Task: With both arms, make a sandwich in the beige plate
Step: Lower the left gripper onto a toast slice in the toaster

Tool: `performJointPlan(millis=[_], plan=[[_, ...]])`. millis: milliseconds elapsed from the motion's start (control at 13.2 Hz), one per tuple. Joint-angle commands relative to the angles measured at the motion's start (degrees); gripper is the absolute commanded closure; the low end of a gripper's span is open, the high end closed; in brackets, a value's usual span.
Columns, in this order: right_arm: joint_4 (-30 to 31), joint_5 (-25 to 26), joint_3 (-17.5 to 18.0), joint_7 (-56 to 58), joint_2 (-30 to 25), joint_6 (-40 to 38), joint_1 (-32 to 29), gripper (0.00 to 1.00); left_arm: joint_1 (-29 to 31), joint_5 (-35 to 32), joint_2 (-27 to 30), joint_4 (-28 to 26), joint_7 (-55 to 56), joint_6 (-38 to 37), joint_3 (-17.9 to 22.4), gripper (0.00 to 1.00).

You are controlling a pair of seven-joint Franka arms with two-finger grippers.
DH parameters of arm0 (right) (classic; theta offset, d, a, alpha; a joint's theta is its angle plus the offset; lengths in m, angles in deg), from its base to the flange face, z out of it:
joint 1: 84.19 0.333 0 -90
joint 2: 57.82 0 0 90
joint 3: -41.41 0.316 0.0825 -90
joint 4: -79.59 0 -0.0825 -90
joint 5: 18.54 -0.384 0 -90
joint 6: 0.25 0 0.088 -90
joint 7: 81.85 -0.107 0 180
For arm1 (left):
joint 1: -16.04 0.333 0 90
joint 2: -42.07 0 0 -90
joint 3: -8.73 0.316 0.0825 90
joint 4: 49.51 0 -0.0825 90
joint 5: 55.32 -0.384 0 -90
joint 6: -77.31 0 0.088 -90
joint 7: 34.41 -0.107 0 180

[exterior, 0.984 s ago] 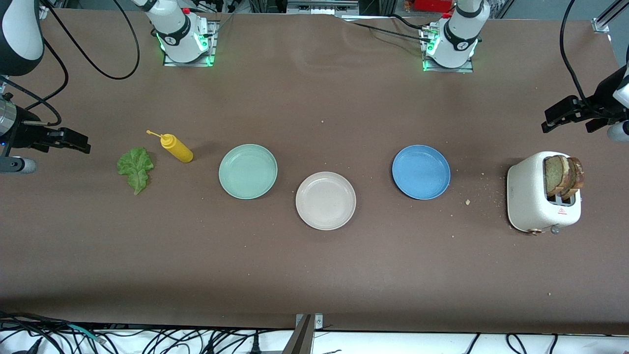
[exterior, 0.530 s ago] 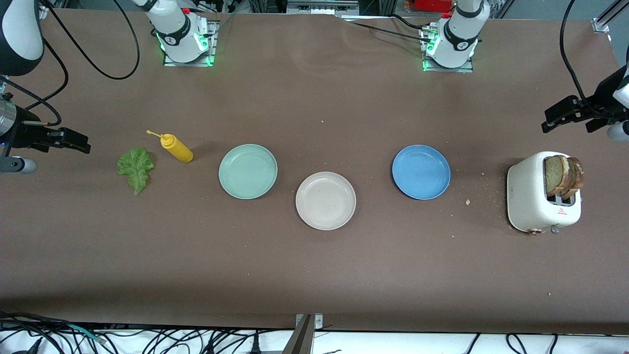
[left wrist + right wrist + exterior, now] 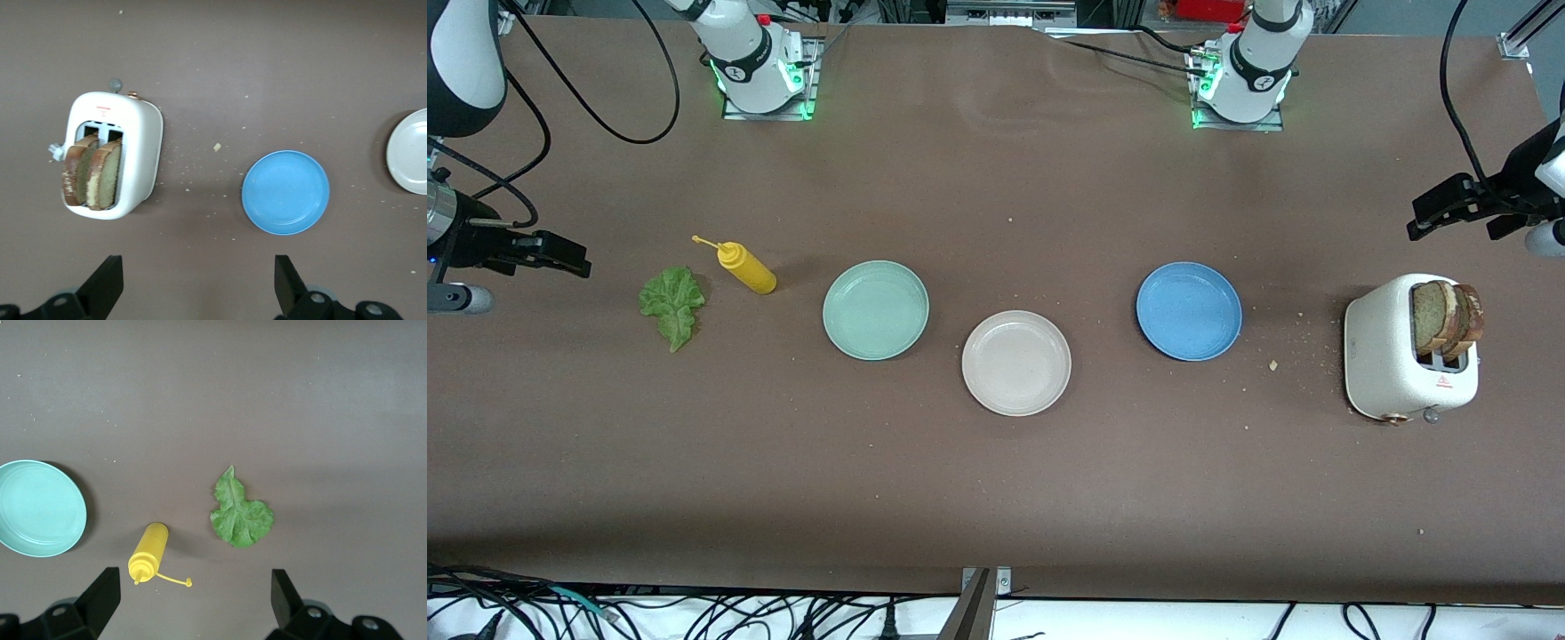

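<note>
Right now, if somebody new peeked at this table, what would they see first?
Probably the three plates in a row mid-table: the mint green plate, the beige plate nearest the front camera, and the blue plate, all empty. Next, the white toaster at the left arm's end, with two bread slices sticking up. At the right arm's end lie a lettuce leaf and a yellow squeeze bottle.

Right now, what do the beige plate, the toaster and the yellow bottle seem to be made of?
Beige plate: probably matte plastic or a fibre composite; its surface is dull, finely speckled, without glare.
Toaster: a smooth off-white shell, likely plastic or painted metal; it shows only a soft sheen.
Yellow bottle: most likely soft squeeze plastic; it is evenly coloured, slightly glossy, with a thin nozzle.
</note>
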Motion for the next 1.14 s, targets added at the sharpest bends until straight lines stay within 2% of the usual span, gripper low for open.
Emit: performJointPlan(millis=[0,530,757,1060], plan=[[0.59,-1.17,-0.02,-0.41,-0.61,0.22,-0.27,0.0,0.65,-2.31,-0.13,-2.1,-3.01,1.39,-0.05,0.0],[0.59,-1.17,-0.02,-0.49,-0.61,0.22,-0.27,0.0,5.75,-2.23,-0.31,-12.11,-9.34,13.94,-0.14,0.0],[0.59,-1.17,-0.02,-0.41,-0.61,0.22,-0.27,0.0,7.94,-1.96,-0.31,-18.17,-13.03,22.46,-0.14,0.0],[0.59,-1.17,-0.02,-0.41,-0.61,0.22,-0.27,0.0,9.97,-1.88,-1.71,-23.54,-16.11,30.73,-0.14,0.0]])
